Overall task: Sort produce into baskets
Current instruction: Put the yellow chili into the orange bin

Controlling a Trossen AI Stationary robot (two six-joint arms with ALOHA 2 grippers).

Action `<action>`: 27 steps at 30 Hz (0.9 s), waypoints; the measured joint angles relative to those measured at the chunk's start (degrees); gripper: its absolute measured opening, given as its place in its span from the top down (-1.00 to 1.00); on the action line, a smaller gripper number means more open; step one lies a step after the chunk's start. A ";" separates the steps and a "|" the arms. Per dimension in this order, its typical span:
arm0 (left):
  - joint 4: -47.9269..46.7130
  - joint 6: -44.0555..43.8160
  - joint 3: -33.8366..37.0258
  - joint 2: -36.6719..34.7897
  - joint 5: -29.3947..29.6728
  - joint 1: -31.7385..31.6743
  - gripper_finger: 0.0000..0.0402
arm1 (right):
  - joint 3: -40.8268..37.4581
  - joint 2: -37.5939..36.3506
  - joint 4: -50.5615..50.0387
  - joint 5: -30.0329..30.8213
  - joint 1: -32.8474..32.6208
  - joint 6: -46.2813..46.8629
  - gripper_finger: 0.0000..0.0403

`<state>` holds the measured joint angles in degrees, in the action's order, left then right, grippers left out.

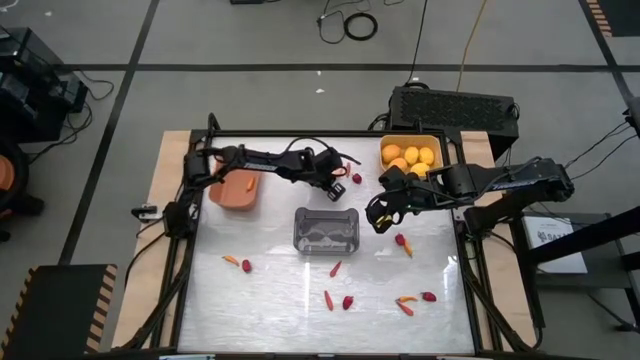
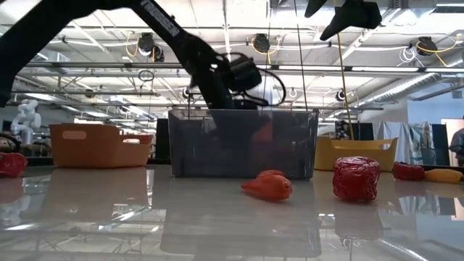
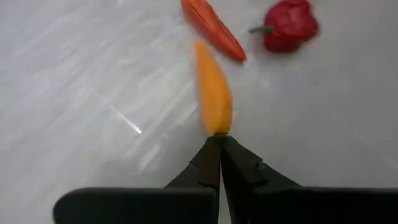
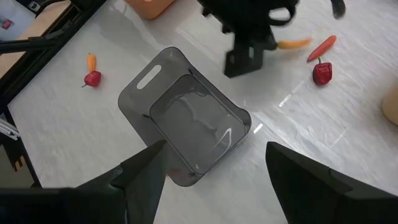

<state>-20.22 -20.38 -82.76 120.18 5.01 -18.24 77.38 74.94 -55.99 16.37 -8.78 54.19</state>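
Observation:
My left gripper (image 3: 219, 140) is shut on a thin orange carrot stick (image 3: 212, 87) just beyond the grey basket (image 1: 326, 230), near the table's far edge (image 1: 340, 187). A red-orange stick (image 3: 214, 28) and a red berry (image 3: 287, 26) lie on the table next to the carrot stick. The orange-brown basket (image 1: 236, 190) stands at the far left. At the far right, the yellow basket (image 1: 410, 152) holds several yellow-orange fruits. My right gripper (image 4: 214, 149) hangs open high to the right of the grey basket (image 4: 186, 127) with nothing between its fingers. My left gripper pinches the carrot stick's near end (image 3: 216, 127) between its two fingertips, only at their free ends. The fingers slant down from the table's left side and lie along the stick, which points on away from them. I cannot tell whether its far tip rests on the table.
More red and orange produce lies scattered on the near half of the table: (image 1: 246, 265), (image 1: 335, 268), (image 1: 348, 301), (image 1: 403, 243), (image 1: 428, 296). A black box (image 1: 455, 108) stands behind the yellow basket. In the low view an orange-red piece (image 2: 268, 186) and a red berry (image 2: 356, 178) lie before the grey basket.

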 joint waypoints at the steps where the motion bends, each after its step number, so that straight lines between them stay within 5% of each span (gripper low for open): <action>1: -1.13 0.43 0.00 -1.08 0.05 0.00 0.94 | 0.00 0.00 0.04 0.02 -0.01 0.00 -0.30; 6: -10.00 3.34 -0.07 -7.98 0.46 -0.56 0.94 | 0.00 0.00 0.37 0.04 -0.39 -0.16 -0.30; 12: -26.17 8.62 -0.16 -18.97 -6.38 -1.16 0.94 | 0.00 0.00 1.35 0.28 -0.72 -1.47 -0.30; 19: -47.92 12.00 0.54 -32.63 -5.62 -0.92 0.94 | 0.00 0.00 2.42 2.91 -0.59 -3.51 -0.30; 27: -50.75 6.37 18.22 -51.46 -4.77 -4.32 0.94 | 0.00 0.00 3.31 3.08 -0.59 -4.10 -0.30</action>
<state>-70.97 -14.01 -64.54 68.72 0.24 -22.56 77.38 74.94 -52.68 19.44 -9.37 50.09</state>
